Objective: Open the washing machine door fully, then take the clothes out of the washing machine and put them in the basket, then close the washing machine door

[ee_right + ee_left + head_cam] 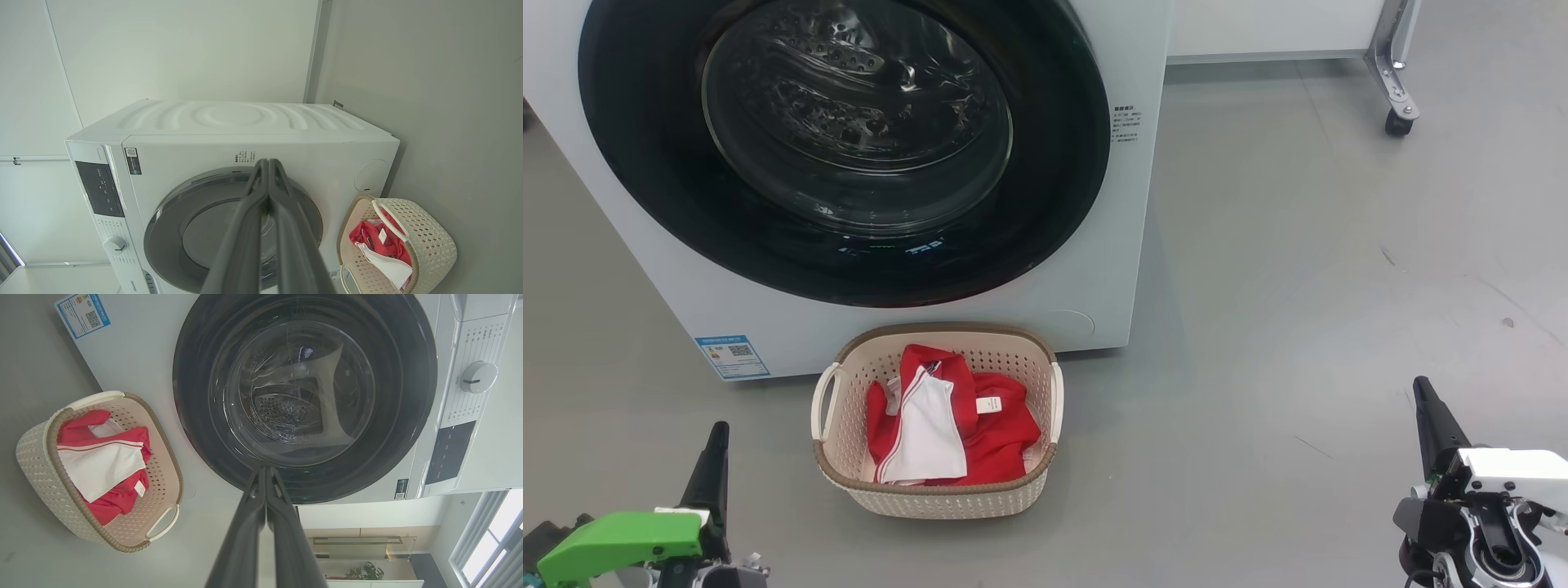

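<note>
Grey floor [1298,286] runs all around, smooth and shiny, with a white wall behind. On it stands the washing machine [1094,269], big and white, with a blue sticker [731,357] low on its front.

The washing machine door [849,147] looks shut. Its black ring lies flat against the white front, and in the right wrist view no gap shows along its edge. Through the round glass I can see the steel drum with its little holes, and no red cloth shows inside.

The basket [947,502] sits on the floor just in front of the machine, below the door. The clothes [996,441] are in it, a red heap with a white panel on top and a small white label.

The left gripper [719,433] hangs low, to the left of the basket and apart from it. Its two dark fingers are pressed together, with nothing between them. The right gripper [1425,396] is well off to the right, fingers together too, and holds nothing.

So I think the job is as good as done – door opened, clothes moved, door closed. I can't tell if the door has clicked fast – that is the one thing left to check.
</note>
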Controlling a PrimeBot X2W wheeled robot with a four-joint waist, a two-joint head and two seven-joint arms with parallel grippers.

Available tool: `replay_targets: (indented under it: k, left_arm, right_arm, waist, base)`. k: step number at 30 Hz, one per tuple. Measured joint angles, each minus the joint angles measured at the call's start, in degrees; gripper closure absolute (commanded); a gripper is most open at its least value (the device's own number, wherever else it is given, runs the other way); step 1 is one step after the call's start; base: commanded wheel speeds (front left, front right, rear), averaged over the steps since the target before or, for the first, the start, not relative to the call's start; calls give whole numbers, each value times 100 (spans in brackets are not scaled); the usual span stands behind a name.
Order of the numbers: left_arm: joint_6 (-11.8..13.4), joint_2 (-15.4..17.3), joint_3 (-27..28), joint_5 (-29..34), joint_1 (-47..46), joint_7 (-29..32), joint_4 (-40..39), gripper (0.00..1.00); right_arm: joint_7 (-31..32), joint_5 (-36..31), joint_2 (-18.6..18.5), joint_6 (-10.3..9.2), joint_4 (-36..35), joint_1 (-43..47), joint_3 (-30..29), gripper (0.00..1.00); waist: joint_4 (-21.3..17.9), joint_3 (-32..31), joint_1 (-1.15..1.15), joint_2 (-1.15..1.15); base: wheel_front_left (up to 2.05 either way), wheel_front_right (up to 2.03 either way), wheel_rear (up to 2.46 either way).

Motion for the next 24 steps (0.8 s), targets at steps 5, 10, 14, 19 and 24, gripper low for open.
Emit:
replay_targets:
  k: [5,10,14,19,24]
  left_arm:
    - [0,-1,2,0,0,0,-3,100]
    - [0,-2,5,0,-1,0,-5,100]
    - [0,-2,7,0,-1,0,-7,100]
    - [0,-3,9,0,-1,1,-8,100]
    - [0,-4,10,0,-1,8,-9,100]
  right_arm:
    - [0,0,0,0,0,0,0,100]
    - [0,0,1,0,0,0,-1,100]
    - [0,0,1,0,0,0,-1,100]
    - [0,0,1,0,0,0,-1,100]
    - [0,0,2,0,0,0,-1,100]
  waist:
    - [0,0,0,0]
    - [0,1,0,0]
    - [0,1,0,0]
    - [0,1,0,0]
    - [0,1,0,0]
  base:
    - [0,0,0]
    - [0,0,0]
    - [0,0,0]
    - [0,0,0]
    - [0,0,0]
